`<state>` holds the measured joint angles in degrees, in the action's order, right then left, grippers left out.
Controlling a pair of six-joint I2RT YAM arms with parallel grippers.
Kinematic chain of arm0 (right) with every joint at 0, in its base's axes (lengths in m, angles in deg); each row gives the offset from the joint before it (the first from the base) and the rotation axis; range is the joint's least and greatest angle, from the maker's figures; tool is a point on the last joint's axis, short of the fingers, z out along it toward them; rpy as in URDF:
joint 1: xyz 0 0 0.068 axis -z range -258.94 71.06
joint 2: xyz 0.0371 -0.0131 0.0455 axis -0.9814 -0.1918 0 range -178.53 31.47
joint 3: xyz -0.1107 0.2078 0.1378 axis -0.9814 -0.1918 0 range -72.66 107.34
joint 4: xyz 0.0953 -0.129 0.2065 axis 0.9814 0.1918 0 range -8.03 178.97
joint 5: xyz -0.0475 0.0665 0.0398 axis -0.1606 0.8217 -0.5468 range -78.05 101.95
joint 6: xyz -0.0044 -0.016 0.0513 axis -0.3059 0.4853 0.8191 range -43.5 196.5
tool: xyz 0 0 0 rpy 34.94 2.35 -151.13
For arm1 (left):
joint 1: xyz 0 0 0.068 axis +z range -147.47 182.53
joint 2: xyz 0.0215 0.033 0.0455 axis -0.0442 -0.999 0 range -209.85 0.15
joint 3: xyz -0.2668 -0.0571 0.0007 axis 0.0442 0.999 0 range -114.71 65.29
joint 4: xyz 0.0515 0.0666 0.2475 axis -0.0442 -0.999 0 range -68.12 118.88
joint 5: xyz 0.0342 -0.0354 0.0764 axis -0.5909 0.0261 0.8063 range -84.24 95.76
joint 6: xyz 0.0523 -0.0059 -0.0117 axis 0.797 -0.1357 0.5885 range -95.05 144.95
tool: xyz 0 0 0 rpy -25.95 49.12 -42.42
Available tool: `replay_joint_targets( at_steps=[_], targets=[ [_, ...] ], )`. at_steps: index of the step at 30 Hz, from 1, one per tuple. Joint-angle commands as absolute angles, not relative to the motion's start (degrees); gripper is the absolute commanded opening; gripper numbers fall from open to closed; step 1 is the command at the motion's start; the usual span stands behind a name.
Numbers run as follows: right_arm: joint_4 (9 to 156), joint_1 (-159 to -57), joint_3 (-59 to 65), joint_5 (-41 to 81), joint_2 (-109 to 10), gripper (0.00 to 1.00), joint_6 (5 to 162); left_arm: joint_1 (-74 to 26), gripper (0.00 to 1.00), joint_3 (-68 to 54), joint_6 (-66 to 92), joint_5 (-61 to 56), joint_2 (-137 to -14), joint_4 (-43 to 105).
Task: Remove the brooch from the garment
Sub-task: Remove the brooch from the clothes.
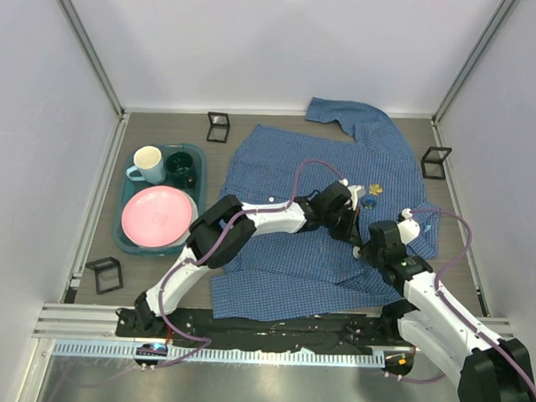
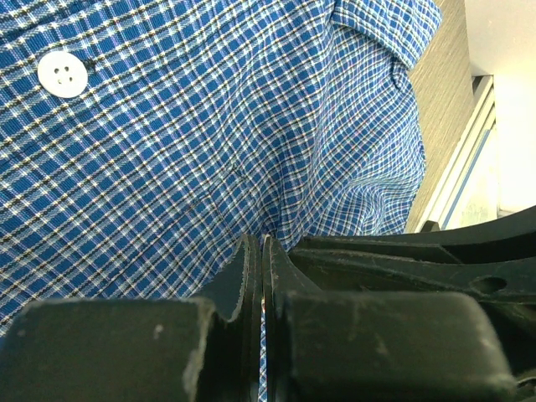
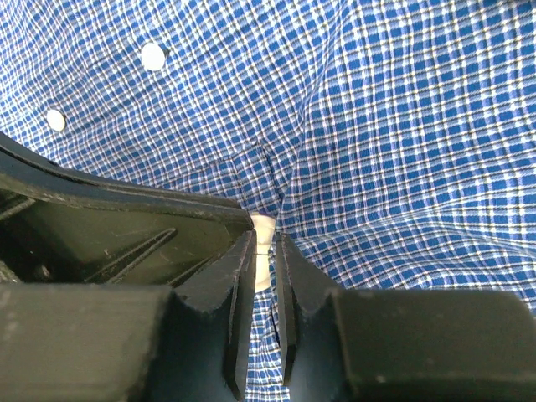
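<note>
The blue checked shirt (image 1: 278,277) on the counter (image 1: 178,126) is pinched right of centre by left fingers (image 2: 249,272) clenched on a cloth fold, with right fingers slightly open beside them.

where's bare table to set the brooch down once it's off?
Far edge: bare table between wire stand and shirt sleeve. Also the narrow strip between tray and shirt. Crowded: mid-shirt under left arm and right arm; tray is full.

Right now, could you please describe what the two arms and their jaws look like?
The left arm and right arm match: white rounded link shells, black joints and bases, and a mauve cable looping along each. The jaws of both are matte black plastic, flat-faced and lightly scuffed.
</note>
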<state>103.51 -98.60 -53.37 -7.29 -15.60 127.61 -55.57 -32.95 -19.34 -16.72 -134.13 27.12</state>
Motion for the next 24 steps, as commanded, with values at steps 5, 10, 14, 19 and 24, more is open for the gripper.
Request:
replay_joint_targets(
  at_steps=[5,10,14,19,24],
  targets=[
    [100.08,-98.63,-54.55,-3.43,-15.98,0.22,128.09,-56.53,0.00,-34.47,-18.82,-18.85,-133.27,29.06],
    [99.37,-98.63,-54.38,-3.78,-16.87,0.22,127.56,-56.53,0.00,-34.38,-18.73,-18.94,-133.27,29.06],
    [98.76,-98.63,-54.55,-2.46,-17.22,0.22,127.65,-56.53,0.00,-34.55,-18.82,-19.03,-133.45,29.06],
    [97.26,-98.63,-55.08,0.79,-18.01,0.22,126.16,-56.53,0.00,-35.34,-20.48,-18.33,-133.97,26.26],
    [96.82,-99.24,-55.69,1.85,-21.16,0.22,124.93,-56.62,0.00,-39.56,-27.32,-17.54,-135.21,20.97]
  ],
)
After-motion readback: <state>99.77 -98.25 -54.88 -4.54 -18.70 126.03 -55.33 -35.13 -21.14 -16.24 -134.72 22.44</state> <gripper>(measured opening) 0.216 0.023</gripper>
